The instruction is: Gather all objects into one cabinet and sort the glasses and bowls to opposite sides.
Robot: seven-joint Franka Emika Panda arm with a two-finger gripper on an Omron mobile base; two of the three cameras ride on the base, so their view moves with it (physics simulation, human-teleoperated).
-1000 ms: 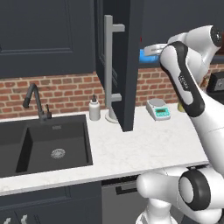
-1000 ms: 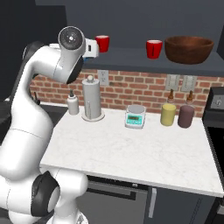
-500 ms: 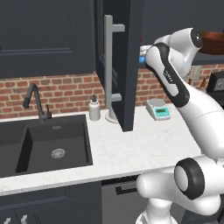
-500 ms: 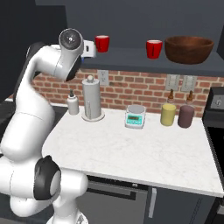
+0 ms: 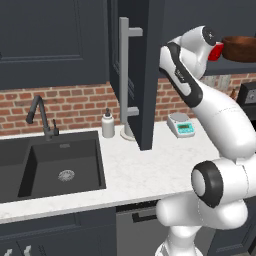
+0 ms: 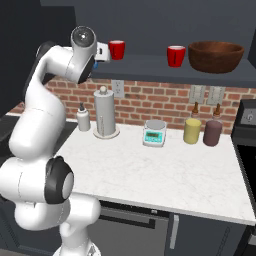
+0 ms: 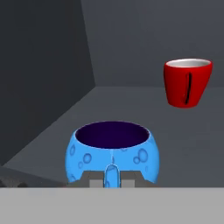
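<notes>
My gripper (image 7: 111,178) is shut on the handle of the small blue mug (image 7: 112,151), which has a dark inside. The mug hangs low over the floor of the open navy cabinet (image 7: 131,105), near its left wall; I cannot tell whether it touches. A red cup (image 7: 187,82) stands further in to the right. From the right base view, the gripper (image 6: 103,52) is beside that red cup (image 6: 116,49), with a second red cup (image 6: 175,55) and the wide brown bowl (image 6: 216,56) further right on the cabinet shelf (image 6: 150,67).
The cabinet door (image 5: 150,75) with its grey bar handle (image 5: 124,75) stands open just left of the arm. On the counter (image 6: 150,170) below are a paper towel holder (image 6: 104,112), soap bottle (image 6: 83,119), scale (image 6: 154,133) and two canisters (image 6: 192,131). A sink (image 5: 60,160) lies to the left.
The arm's forearm has swung left toward the open door, and the hand with the blue mug has shifted slightly left inside the cabinet. The cups and brown bowl have not moved.
</notes>
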